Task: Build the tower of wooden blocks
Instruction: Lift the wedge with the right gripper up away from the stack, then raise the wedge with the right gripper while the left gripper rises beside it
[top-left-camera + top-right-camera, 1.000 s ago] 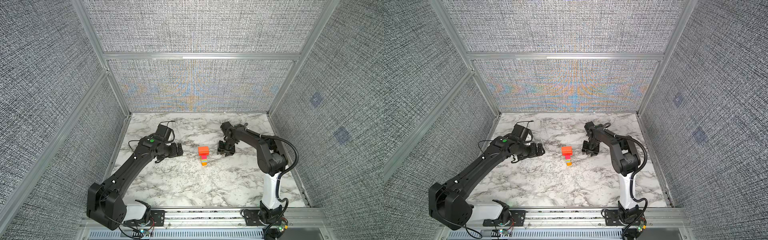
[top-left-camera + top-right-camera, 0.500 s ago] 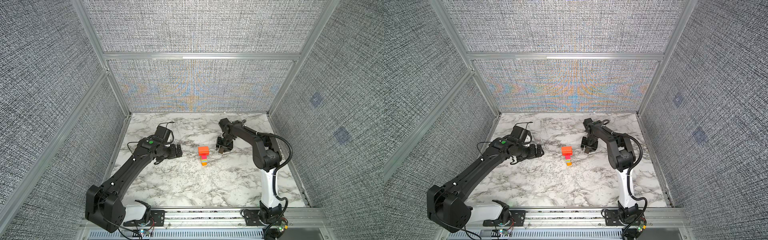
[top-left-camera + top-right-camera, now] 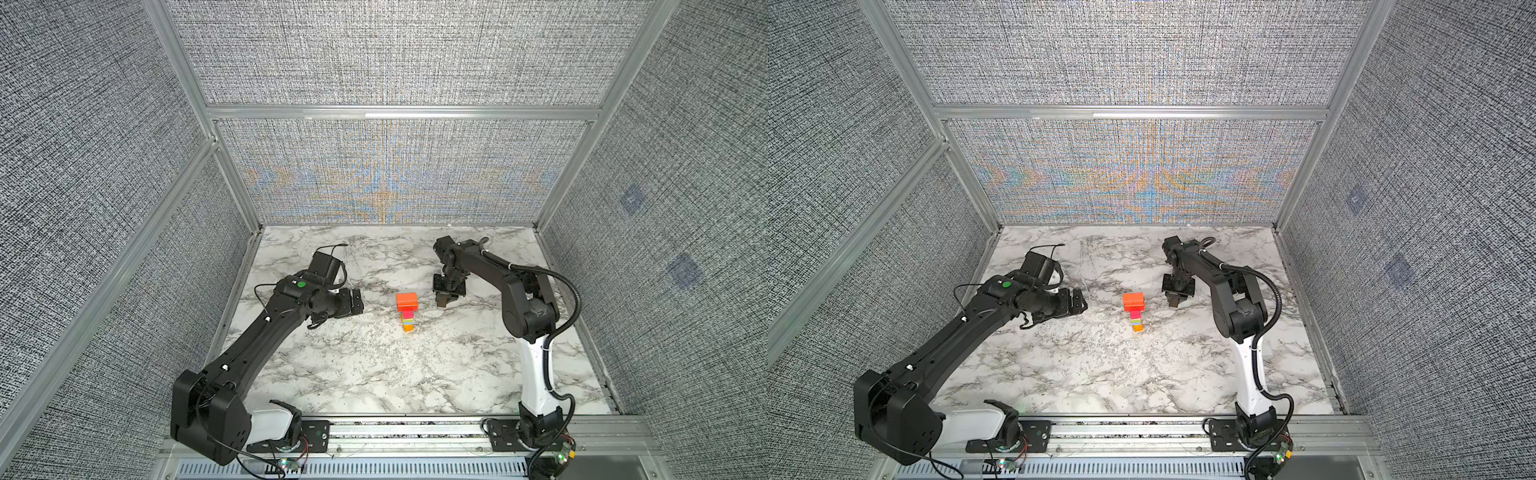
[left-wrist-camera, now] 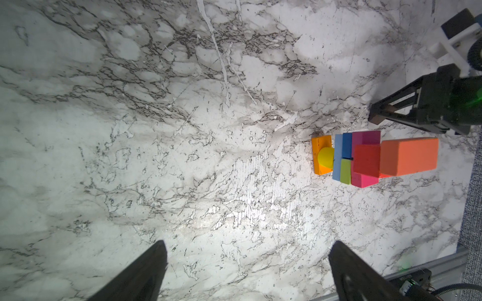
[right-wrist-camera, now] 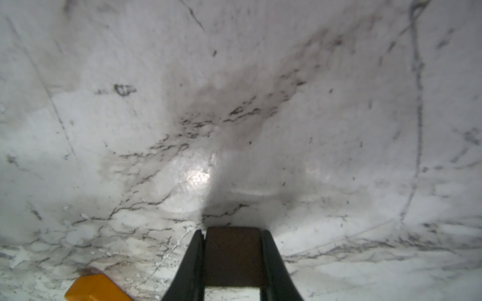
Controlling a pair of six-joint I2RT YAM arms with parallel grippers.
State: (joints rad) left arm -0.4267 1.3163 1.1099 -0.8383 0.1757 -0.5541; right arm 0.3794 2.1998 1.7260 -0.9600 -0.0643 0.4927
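Marble tabletop fills the lower middle of both top views, and we see the wood block tower standing upright near its middle. It is a slim column of orange, light blue, yellow-green and magenta, capped by a wider red-orange slab. Our right gripper points down just right of the tower's top, apart from it. Our left gripper hangs to the left of the tower, well apart, its jaws spread and holding nothing.

From the left wrist, we look across the marble at the tower; the slab overhangs the magenta block. The left fingers stand wide apart with nothing between them. Beside the tower the right gripper pinches a sliver of brown.

From the right wrist, we see the two black fingers clenched on the small dark brown square block, one on each side. Whether it rests on the marble we cannot tell. The tower's orange bottom block is just in view.
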